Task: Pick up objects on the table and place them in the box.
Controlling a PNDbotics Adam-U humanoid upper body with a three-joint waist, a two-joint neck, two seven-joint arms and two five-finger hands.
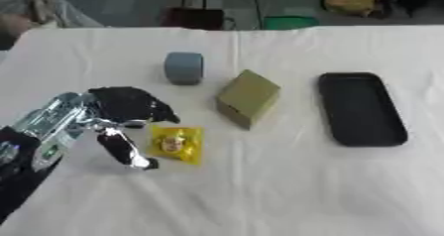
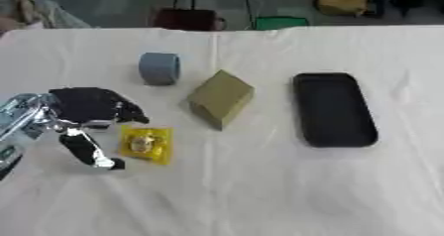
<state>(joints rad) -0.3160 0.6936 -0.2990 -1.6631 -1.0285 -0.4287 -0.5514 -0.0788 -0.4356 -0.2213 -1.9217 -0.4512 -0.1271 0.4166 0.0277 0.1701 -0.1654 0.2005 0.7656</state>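
Black left hand (image 1: 117,112) hovers spread beside yellow packet (image 1: 176,143) on white bench (image 1: 260,190), touching nothing. Packet looks light, crinkly, slippery: pinch at edge. Farther right: blue roll (image 1: 184,67), olive carton (image 1: 248,98), then black box (image 1: 360,108), lying well apart.

Left robot hand (image 1: 121,116) spread beside yellow packet (image 1: 176,144).
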